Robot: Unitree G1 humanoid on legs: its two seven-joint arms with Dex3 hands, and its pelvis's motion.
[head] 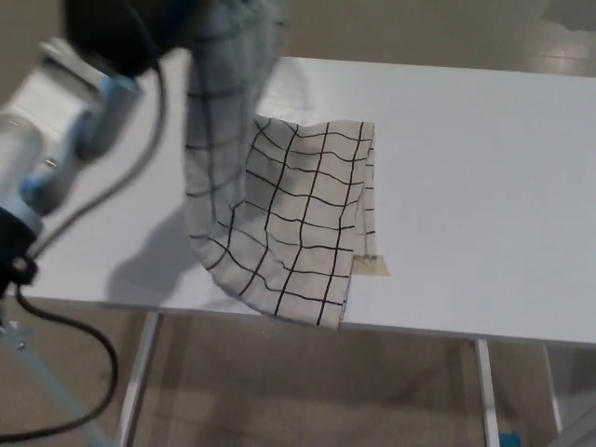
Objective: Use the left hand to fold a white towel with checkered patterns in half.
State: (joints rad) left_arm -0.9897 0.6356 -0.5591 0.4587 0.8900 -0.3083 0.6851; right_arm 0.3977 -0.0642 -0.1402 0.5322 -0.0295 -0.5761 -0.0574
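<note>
White worktop (484,186) carries the towel (307,223); left hand (140,28), at 11 o'clock, pinches its lifted edge.

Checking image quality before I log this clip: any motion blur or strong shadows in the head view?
Head view: the left hand and the lifted part of the towel near the top edge are smeared by motion; the towel's lower part and the table are sharp; a soft shadow falls on the table left of the towel.

Table (484,186) right of the towel (298,223) lies bare and passable; left arm (56,140) and lifted cloth crowd the far-left.
</note>
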